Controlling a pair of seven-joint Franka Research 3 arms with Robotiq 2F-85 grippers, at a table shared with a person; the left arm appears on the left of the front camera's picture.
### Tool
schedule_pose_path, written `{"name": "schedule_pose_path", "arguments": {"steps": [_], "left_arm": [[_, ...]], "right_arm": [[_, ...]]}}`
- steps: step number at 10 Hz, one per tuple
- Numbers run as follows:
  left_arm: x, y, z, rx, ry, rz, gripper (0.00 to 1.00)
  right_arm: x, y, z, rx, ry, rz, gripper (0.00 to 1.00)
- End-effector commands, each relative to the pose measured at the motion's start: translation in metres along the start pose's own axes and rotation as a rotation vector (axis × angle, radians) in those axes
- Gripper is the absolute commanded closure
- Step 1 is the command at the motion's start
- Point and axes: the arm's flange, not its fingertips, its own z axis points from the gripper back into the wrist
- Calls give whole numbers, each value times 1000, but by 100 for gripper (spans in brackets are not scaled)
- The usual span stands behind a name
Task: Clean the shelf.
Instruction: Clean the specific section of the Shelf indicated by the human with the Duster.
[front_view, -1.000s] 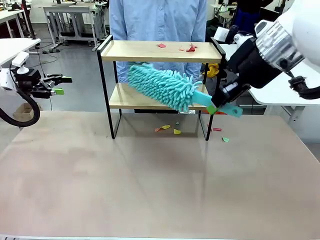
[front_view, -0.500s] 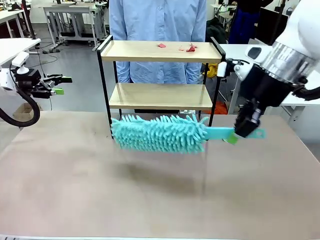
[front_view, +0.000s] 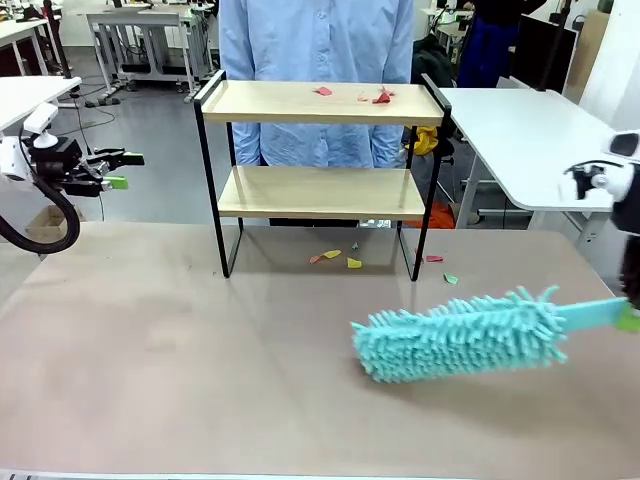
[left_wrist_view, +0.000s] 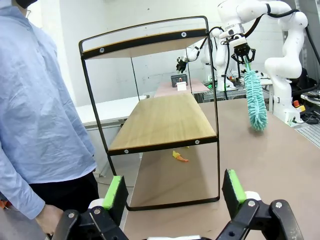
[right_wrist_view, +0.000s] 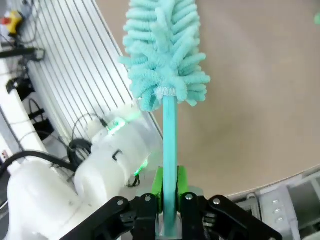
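Right end effector (right_wrist_view: 169, 200) clenches the teal duster (front_view: 460, 335) low over the desk (front_view: 200, 350); next it should lift toward scraps (front_view: 381, 97) on the shelf's (front_view: 280, 102) top board.

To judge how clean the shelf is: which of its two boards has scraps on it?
The top board: red scraps lie on its right half; the lower board is bare.

Shelf (front_view: 320, 150) at far middle of table (front_view: 150, 350); person (front_view: 315, 40) just behind blocks far side. We find gap between boards open from front, bounded by black frame posts (front_view: 211, 180). Top board reachable from above, red scraps (front_view: 378, 97) on it. Paper scraps (front_view: 335, 258) beneath lower board. Duster (front_view: 460, 335) bars right front of table; left half gives us free passage.
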Motion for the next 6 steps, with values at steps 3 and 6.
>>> {"name": "schedule_pose_path", "arguments": {"steps": [3,6], "left_arm": [[2,-2,0,-7,7,-7,0],[2,-2,0,-7,7,-7,0]], "right_arm": [[0,0,0,0,0,0,87],[0,0,0,0,0,0,87]]}}
